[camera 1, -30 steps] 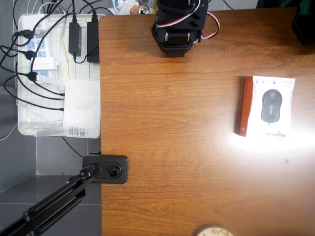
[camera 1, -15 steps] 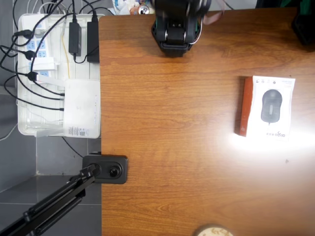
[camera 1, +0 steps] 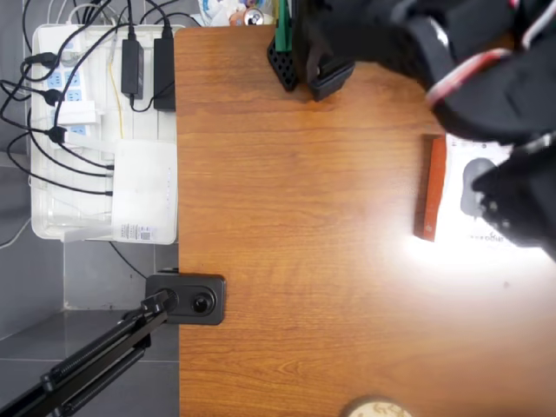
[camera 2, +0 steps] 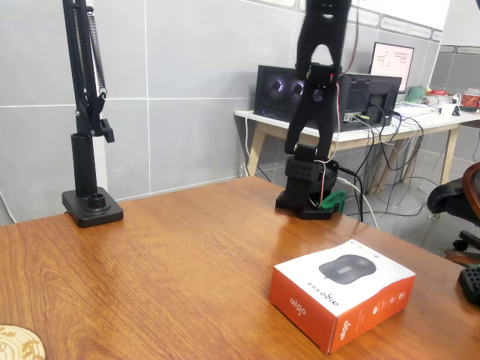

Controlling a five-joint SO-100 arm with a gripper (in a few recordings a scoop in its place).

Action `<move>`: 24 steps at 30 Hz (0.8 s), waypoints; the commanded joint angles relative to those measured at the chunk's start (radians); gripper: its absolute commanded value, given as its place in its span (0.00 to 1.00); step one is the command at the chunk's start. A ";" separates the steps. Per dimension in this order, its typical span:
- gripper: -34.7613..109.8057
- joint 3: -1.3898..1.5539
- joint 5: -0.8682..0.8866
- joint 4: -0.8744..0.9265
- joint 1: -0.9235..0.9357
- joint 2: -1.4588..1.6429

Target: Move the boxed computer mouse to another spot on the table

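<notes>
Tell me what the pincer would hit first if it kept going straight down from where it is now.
Probably the boxed computer mouse: in the overhead view the blurred pincer hangs over its right part. Height above the box is unclear, and the table lies beneath it.

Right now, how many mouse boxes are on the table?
1. The mouse box lies flat near the table's right edge in the overhead view, partly under the arm. None seen elsewhere.

We see bright, even light; white glare on the glossy bench overhead, where the arm is motion-blurred.
</notes>
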 commanded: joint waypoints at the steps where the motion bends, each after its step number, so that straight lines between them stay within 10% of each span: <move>1: 0.24 0.152 -0.018 0.094 -0.087 0.060; 15: 0.33 0.845 -0.041 0.098 -0.362 0.331; 24: 0.52 0.769 -0.020 0.017 -0.359 0.156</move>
